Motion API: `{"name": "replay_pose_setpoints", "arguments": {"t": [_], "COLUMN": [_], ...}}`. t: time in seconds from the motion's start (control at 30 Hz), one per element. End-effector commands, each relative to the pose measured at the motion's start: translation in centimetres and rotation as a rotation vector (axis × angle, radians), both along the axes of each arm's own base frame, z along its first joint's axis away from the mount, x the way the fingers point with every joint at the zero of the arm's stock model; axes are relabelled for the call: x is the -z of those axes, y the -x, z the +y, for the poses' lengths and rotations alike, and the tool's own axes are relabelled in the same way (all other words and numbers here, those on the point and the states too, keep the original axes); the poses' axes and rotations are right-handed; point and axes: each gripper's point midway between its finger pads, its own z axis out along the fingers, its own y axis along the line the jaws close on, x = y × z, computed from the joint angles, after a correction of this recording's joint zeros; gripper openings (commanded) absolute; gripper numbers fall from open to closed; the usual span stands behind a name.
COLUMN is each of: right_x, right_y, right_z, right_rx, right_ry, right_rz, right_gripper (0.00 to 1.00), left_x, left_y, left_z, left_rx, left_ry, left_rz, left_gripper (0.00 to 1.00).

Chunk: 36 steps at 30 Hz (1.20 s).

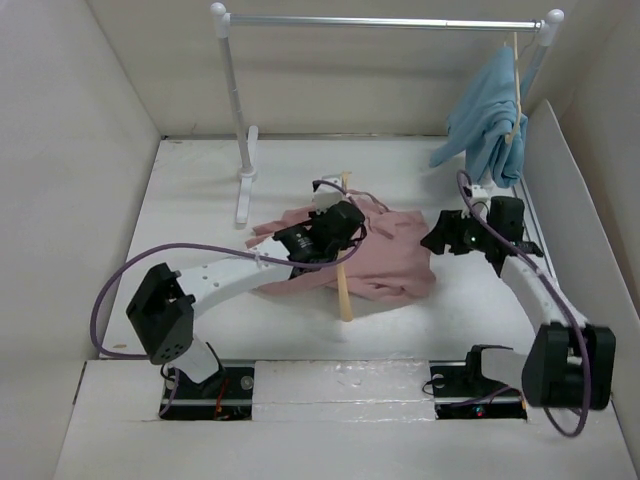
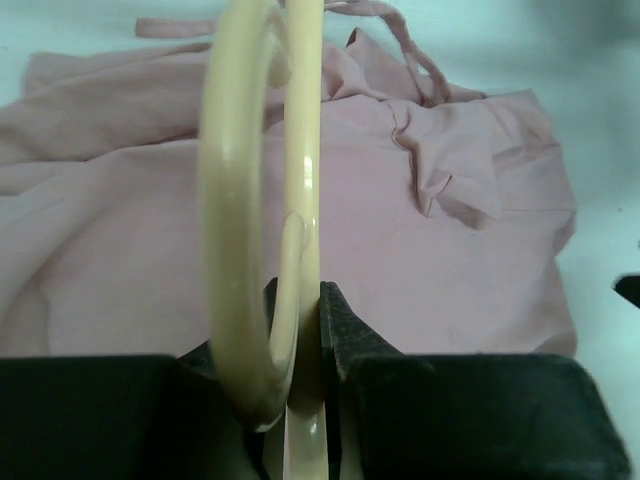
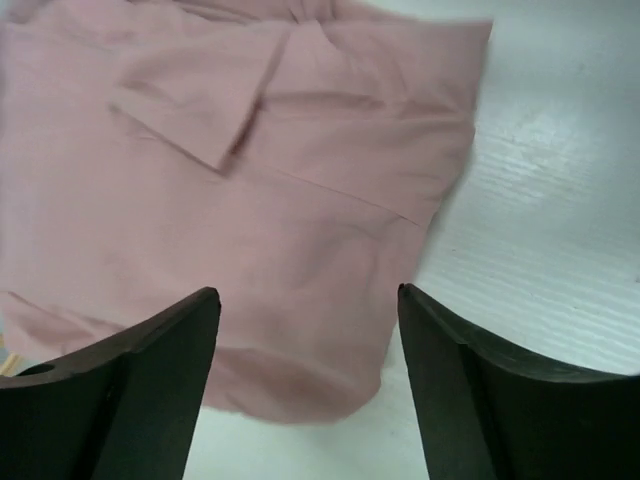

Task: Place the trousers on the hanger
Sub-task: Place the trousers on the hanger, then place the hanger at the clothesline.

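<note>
two arms at the pink trousers [image 1: 385, 262], the left one clamped on the hanger [image 1: 344, 292]

one heap of dusty-pink cloth lies crumpled at the middle of the white table [image 1: 200, 200], its drawstring [image 2: 415, 60] trailing off the far edge. the left gripper [image 2: 300, 300] is closed tight on the pale wooden hanger, near its hook; in the left wrist view the hook's loop stands right in front of the dark fingers [image 2: 345, 330]. from above, the hanger runs near to far across the trousers, one end poking out past the near edge of the cloth; i cannot tell whether it rests on the fabric or hangs just above it. the right gripper [image 3: 308, 300] hovers at the right edge of the trousers with its jaws spread wide and nothing between them. at the far right a light-blue garment [image 1: 490, 120] hangs on a second hanger [image 1: 517, 70] from the rail [image 1: 380, 21]
</note>
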Motion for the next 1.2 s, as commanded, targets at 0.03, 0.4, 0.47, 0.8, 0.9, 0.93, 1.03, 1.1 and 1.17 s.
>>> {"name": "replay_pose_setpoints", "arguments": {"t": [0.03,0.4,0.47,0.8,0.9,0.93,1.03,1.1,1.17], "right_x": [-9.2,-27.2,-27.5,-25.9,-25.1,-24.7,-24.3,-23.8,-24.1], "right_y": [2.4,11.4,12.0,10.2,10.3,10.1,10.4,10.5,10.7], "right_z": [1.3,11.9,13.7,20.9,22.0,22.1,22.8,23.0,22.9], "right_rx": [-0.038,-0.293,-0.336,-0.421,-0.44,-0.437,-0.451,-0.447,-0.441], "right_ry": [0.006,-0.357,-0.358,-0.419,-0.419,-0.415,-0.454,-0.483,-0.513], "right_rz": [-0.17,-0.542,-0.534,-0.486,-0.464,-0.455,-0.439,-0.423,-0.423], "right_gripper": [0.8,0.82,0.83,0.79,0.66,0.64,0.47,0.28,0.14], "left_x": [-12.0,-21.2,-22.1,-23.6,-23.6,-23.8,-24.2,-24.5,-25.2], "left_y": [-0.6,0.2,0.3,0.9,1.1,1.3,1.5,1.6,1.8], "left_z": [-1.0,-2.9,-3.5,-3.7,-3.6,-3.4,-3.4,-3.3,-3.2], "left_rx": [0.004,0.095,0.115,0.141,0.142,0.142,0.147,0.149,0.154], "left_ry": [0.147,0.233,0.256,0.304,0.314,0.322,0.341,0.349,0.364], "left_rz": [-0.145,-0.201,-0.206,-0.205,-0.202,-0.204,-0.205,-0.208,-0.217], "left_gripper": [0.0,0.0,0.0,0.0,0.0,0.0,0.0,0.0,0.0]}}
